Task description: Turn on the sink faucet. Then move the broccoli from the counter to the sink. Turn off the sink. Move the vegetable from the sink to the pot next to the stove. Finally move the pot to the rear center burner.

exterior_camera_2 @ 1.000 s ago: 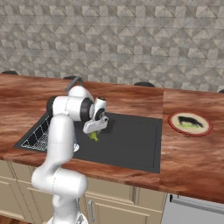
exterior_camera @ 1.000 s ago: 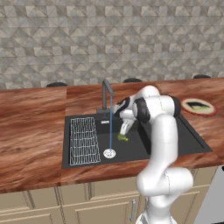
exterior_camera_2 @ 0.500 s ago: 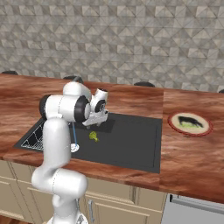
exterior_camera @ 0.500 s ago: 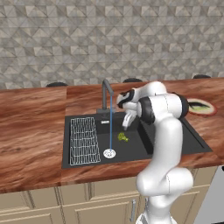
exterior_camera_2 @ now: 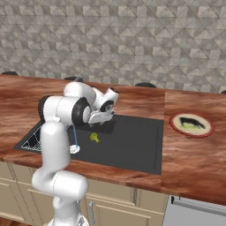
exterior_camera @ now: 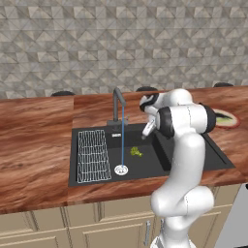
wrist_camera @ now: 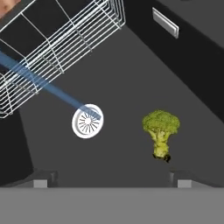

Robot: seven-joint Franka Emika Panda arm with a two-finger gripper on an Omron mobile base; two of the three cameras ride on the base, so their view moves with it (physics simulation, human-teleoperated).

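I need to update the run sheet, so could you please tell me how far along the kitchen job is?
Done: the dark sink faucet is running, and the green broccoli floret lies free on the black sink basin floor beside the round white drain. In hand: nothing; the gripper hovers above with jaws open. Left: shut off the water, then the pot and burner steps.

A kitchen: wooden counter [exterior_camera: 34, 145], black sink [exterior_camera: 160, 160] with running faucet [exterior_camera: 117, 104], tiled wall [exterior_camera: 97, 43].
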